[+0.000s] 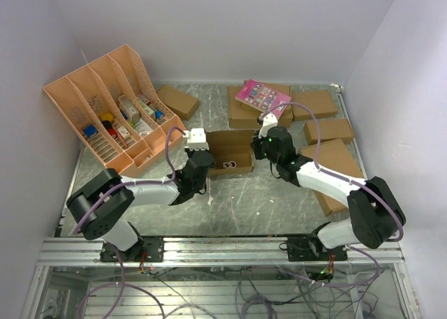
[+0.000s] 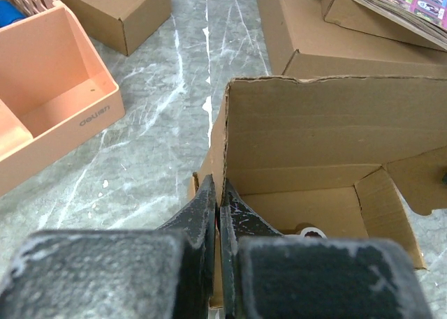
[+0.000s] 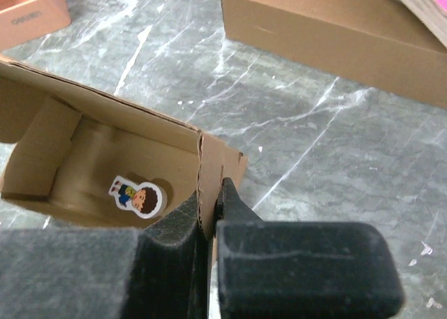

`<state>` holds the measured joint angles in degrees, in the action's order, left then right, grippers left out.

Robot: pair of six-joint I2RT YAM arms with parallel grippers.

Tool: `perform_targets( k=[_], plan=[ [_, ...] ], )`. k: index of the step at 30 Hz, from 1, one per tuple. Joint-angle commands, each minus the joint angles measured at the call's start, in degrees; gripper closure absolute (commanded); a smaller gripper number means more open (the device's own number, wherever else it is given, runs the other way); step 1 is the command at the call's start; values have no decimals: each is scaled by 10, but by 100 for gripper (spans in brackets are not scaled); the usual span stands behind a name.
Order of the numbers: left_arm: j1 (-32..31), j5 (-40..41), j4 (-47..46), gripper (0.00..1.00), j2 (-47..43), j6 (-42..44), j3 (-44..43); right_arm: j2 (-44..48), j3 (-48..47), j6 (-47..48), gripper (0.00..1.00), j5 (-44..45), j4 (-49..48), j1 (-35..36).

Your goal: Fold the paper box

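Paper box (image 1: pixel 230 153) ends clamped: left tool (image 2: pixel 218 197), right tool (image 3: pixel 211 197).

Paper box (image 1: pixel 234 150) sat mid-table (image 1: pixel 265 200), btwn both grippers. L gripper (image 2: pixel 219 202) was at its left wall, w/ the wall edge btwn the fingers. R gripper (image 3: pixel 211 204) was likewise at the right wall. A sticker (image 3: pixel 137 197) lay inside, on the box floor. Desk organiser (image 1: pixel 70 109) stood rear-left, apart from the paper box, w/ small items (image 1: pixel 108 118) in its compartments. One closed box (image 1: pixel 177 101) lay behind & left of the paper box, just right of the organiser. Directly behind was a stack of flat boxes (image 1: pixel 241 113) w/ a card (image 1: pixel 262 98) on top. Further boxes (image 1: pixel 328 130) lay right of the stack, along the table's right side, the nearest partly under the R arm (image 1: pixel 328 179).
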<state>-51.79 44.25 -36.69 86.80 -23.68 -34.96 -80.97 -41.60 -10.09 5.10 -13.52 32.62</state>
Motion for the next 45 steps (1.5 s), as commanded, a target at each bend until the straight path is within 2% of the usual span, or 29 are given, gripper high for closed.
perform_targets(
  k=[1, 11, 24, 30, 33, 43, 45],
  plan=[
    [-26, -38, -57, 93, -3, -30, 13, 15, 30, -10, 100, -43, 29, 41],
    [-53, -20, -65, 93, -16, -39, 42, 37, 45, -46, 99, -43, 44, 45],
    [-72, -24, -73, 93, -26, -48, 72, 28, 54, -117, 94, -93, 36, 44],
    [-76, -29, -69, 93, -34, -49, 81, 33, 64, -111, 92, -95, 47, 44],
    [-77, -31, -69, 93, -38, -50, 85, 38, 70, -109, 87, -99, 48, 44],
    [-80, -43, -64, 93, -38, -53, 91, 44, 65, -68, 87, -59, 81, 43],
    [-81, -49, -62, 93, -34, -53, 90, 52, 62, -48, 82, -38, 88, 42]
  ],
)
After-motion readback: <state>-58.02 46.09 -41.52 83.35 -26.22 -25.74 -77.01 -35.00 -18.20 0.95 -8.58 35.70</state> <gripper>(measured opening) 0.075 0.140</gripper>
